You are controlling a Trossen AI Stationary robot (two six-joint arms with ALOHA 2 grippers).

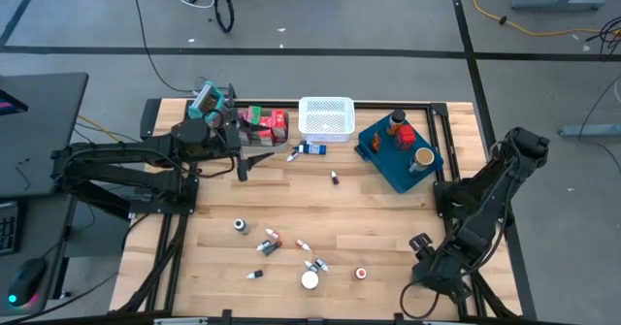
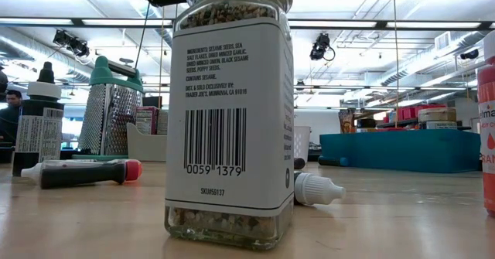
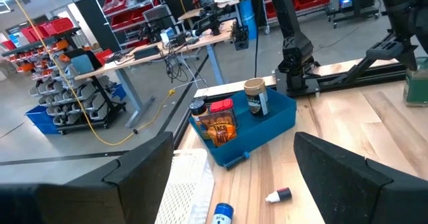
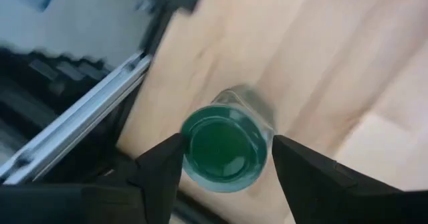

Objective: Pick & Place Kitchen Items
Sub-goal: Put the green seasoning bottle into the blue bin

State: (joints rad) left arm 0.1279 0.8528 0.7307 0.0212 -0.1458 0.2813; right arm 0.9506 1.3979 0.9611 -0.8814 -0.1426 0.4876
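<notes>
one green-lidded clear jar [image 4: 226, 146] between right hand [image 4: 226, 158] fingers.

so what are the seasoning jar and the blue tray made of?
Seasoning jar: looks like clear glass or plastic, since seeds show through above and below a matte paper label. Blue tray: probably molded plastic, with a uniform matte blue and rounded walls.

seasoning jar [image 2: 230, 120] upright, tube [image 2: 81, 172] lying behind

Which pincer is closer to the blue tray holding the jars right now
Right. The left pincer hangs open over the table's far-left part, level with the blue plastic tray. The right pincer sits closer, at the near right corner, around a green-lidded jar.
</notes>
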